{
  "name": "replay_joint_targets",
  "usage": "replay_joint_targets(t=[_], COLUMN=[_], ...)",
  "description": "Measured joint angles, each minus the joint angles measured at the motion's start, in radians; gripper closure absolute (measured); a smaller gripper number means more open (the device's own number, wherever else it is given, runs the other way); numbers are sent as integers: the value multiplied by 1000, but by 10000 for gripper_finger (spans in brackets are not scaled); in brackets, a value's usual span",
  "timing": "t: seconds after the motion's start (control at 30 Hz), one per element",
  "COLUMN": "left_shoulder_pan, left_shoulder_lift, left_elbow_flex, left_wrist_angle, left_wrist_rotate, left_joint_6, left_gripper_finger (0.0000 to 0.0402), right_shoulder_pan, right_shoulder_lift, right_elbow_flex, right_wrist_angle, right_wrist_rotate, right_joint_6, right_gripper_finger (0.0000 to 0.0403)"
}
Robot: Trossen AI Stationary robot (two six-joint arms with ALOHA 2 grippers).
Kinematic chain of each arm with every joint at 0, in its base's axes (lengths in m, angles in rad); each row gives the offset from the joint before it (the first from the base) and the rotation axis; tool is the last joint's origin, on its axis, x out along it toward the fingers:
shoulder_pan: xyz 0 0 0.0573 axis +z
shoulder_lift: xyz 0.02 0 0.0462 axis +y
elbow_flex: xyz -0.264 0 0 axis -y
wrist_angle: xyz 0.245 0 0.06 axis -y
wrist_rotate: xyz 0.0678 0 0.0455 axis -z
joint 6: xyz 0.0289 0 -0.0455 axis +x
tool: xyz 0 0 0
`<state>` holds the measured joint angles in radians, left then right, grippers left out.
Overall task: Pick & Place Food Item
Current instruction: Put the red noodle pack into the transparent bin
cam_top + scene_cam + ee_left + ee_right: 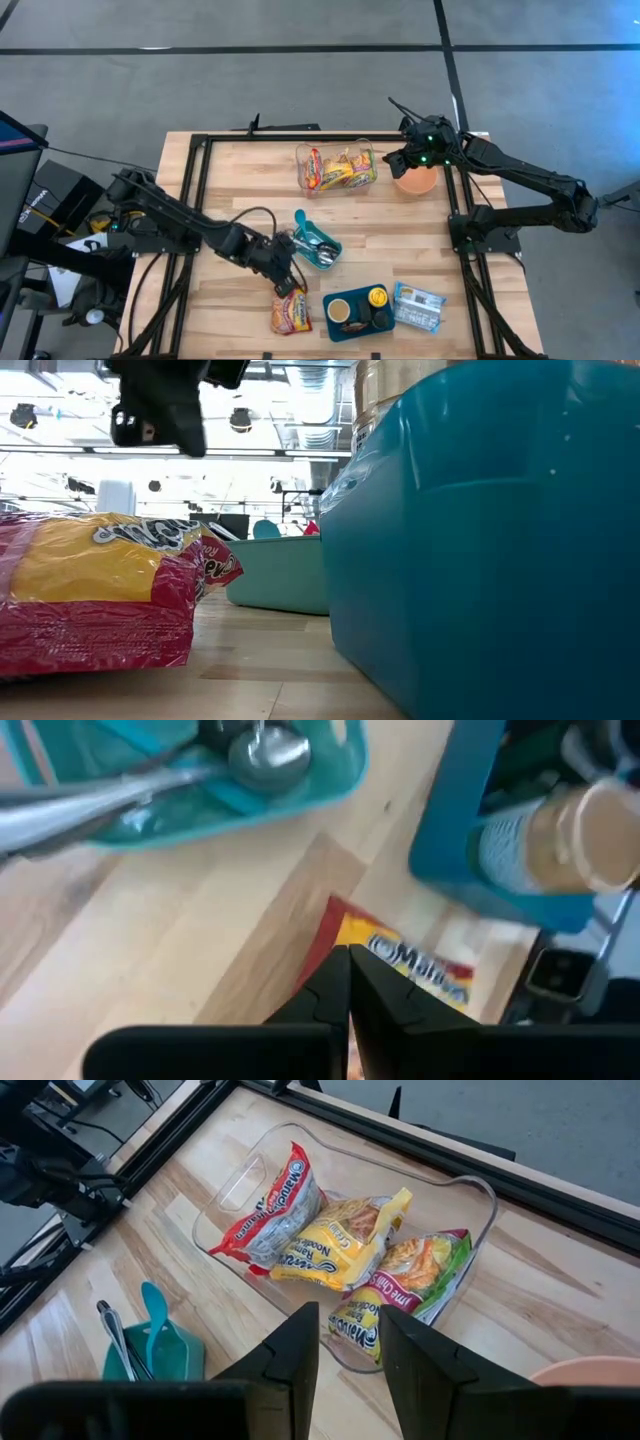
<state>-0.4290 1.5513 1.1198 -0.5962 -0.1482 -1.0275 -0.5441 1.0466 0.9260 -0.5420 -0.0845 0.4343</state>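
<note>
A red and yellow noodle packet (291,313) lies flat on the wooden table near its front edge; it also shows in the low view (100,590) and the left wrist view (410,960). My left gripper (283,283) hangs just above the packet's far end, shut (348,975), with nothing between its fingers. At the back of the table a clear container (480,1190) holds several noodle packets (340,1240). My right gripper (350,1355) stays in the air beside that container, toward the table's right, open and holding nothing.
A small teal tray (318,246) with spoons lies just beyond the left gripper. A blue tray (335,325) with cups and jars stands right of the packet, a blue-white packet (418,306) beside it. A pink bowl (418,184) sits under the right arm.
</note>
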Motion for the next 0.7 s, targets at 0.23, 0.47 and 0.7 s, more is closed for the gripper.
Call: replay_joint_targets(t=[0.23, 0.47, 0.7], left_shoulder_pan=[-61, -112, -125], left_shoulder_lift=[42, 48, 48], left_elbow_flex=[0, -35, -92], left_wrist_angle=[-81, -93, -67], left_wrist_rotate=[0, 1, 39], left_joint_6=[28, 189, 367], left_gripper_finger=[401, 401, 399], right_shoulder_pan=[0, 0, 0], right_shoulder_lift=[0, 0, 0], right_elbow_flex=[0, 0, 0], right_wrist_angle=[-3, 0, 0], right_wrist_rotate=[0, 0, 0], right_joint_6=[0, 0, 0], right_gripper_finger=[301, 301, 301])
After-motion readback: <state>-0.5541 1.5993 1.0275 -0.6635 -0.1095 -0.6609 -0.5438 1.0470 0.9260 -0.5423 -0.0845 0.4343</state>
